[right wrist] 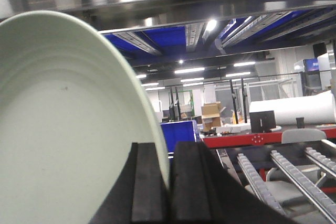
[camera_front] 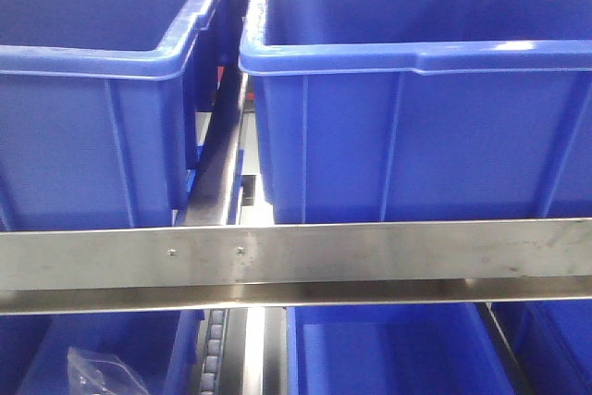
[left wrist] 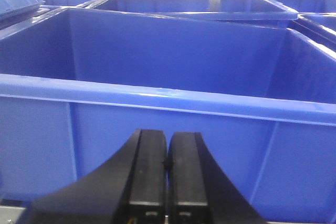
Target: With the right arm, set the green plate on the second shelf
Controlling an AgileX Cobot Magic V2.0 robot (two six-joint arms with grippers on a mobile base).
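right tool (right wrist: 169, 182) clamps green plate (right wrist: 63, 129) rim | left tool (left wrist: 167, 182) clenched, empty | shelf surface likely below, unseen: advance level, lower gently

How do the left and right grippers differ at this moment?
The left gripper is shut on nothing, its pads meeting, while the right gripper is shut on the rim of the green plate. The left faces a blue bin; the right faces roller tracks under a metal shelf. Both have black fingers.

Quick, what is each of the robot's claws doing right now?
Left gripper: shut, holding nothing, in front of a blue bin.
Right gripper: shut on the green plate, gripping its rim.
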